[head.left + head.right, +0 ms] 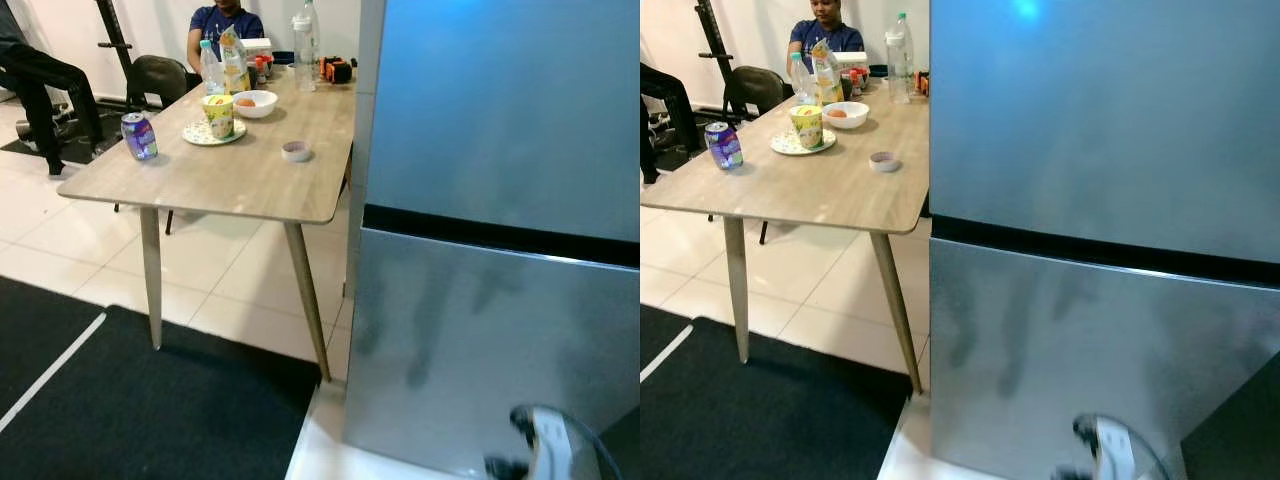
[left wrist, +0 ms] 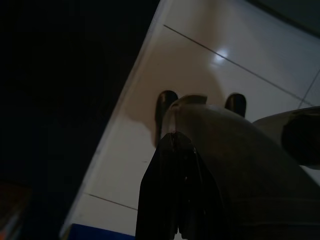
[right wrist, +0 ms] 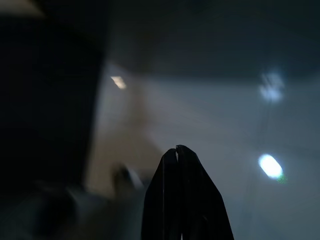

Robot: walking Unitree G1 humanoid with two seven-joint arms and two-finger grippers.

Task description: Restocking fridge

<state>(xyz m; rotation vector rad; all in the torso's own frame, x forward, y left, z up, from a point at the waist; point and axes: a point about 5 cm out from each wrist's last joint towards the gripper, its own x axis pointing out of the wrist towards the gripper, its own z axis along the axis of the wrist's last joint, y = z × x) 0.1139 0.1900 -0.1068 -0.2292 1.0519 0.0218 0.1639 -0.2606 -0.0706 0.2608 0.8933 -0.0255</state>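
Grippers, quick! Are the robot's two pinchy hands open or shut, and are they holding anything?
Left gripper: shut, holding nothing, hanging over the floor tiles.
Right gripper: shut, holding nothing, hanging idle.

The head views were bright and evenly lit, and mostly sharp. The fridge door gave a soft blue sheen, with a small glare spot near its top edge and dull smears on the lower door. Under the tabletop lay a weak shadow on the tiles. Both wrist views were dim; the right one was blurred, with round light spots, and the left one had a dark half.
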